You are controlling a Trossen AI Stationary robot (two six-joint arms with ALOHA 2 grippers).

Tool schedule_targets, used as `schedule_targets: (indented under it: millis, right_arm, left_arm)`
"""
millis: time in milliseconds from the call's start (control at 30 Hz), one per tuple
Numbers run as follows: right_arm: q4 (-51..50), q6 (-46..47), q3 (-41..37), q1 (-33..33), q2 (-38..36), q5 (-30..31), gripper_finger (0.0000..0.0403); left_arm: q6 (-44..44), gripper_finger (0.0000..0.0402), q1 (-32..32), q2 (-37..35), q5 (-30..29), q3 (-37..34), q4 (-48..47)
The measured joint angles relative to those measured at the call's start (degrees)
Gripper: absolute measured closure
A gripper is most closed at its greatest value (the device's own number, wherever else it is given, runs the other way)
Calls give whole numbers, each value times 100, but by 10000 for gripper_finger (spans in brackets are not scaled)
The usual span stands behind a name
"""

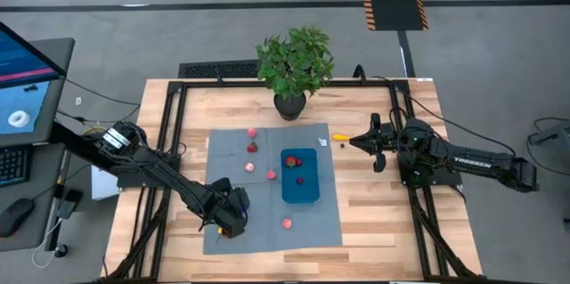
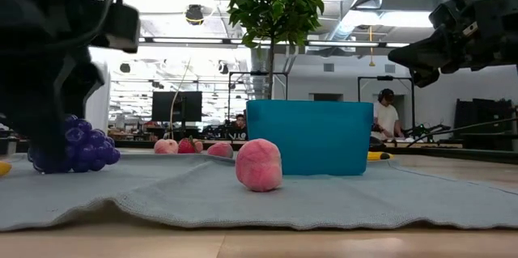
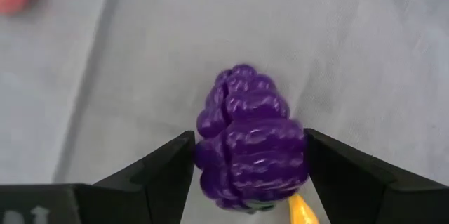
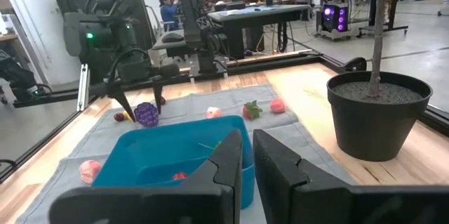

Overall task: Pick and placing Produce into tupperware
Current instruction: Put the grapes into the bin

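Left gripper (image 3: 247,175) sat low on the grey-blue cloth mat (image 1: 267,231), its jaws spread around the purple bumpy plastic grape cluster (image 3: 249,140), one finger either side, looking just short of pinching; likely set for a grasp. A small yellow piece (image 3: 303,211) lay against the cluster's base. The shallow rectangular blue plastic tupperware (image 1: 300,175) lay well apart from the cluster across the mat, a couple of red pieces already inside. Pink and red toy fruits (image 1: 251,133) were scattered beyond and beside the tupperware, one pink one (image 1: 287,223) near its front edge; a lifted carry looked clear. Right gripper (image 1: 354,142) waited closed and empty over the desk (image 1: 383,222), beside the tupperware's other side, near the potted green plant (image 1: 294,66).
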Motion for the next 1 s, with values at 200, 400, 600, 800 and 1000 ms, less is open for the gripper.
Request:
schedule_targets:
  millis: [200, 400, 600, 800, 1000]
  right_arm:
    - [0, 1, 0, 0, 2, 0, 343]
    - [0, 3, 0, 0, 0, 0, 343]
    - [0, -25, -1, 0, 1, 0, 343]
    - [0, -30, 0, 0, 1, 0, 343]
    - [0, -37, 0, 0, 0, 0, 343]
  left_arm:
    - [113, 169, -17, 0, -105, -34, 50]
    - [294, 219, -24, -7, -270, -30, 90]
    - [758, 202, -103, -102, -545, -30, 371]
    - [1032, 176, -261, -742, -1607, -30, 372]
    - [1198, 198, -523, -1699, -2786, -30, 82]
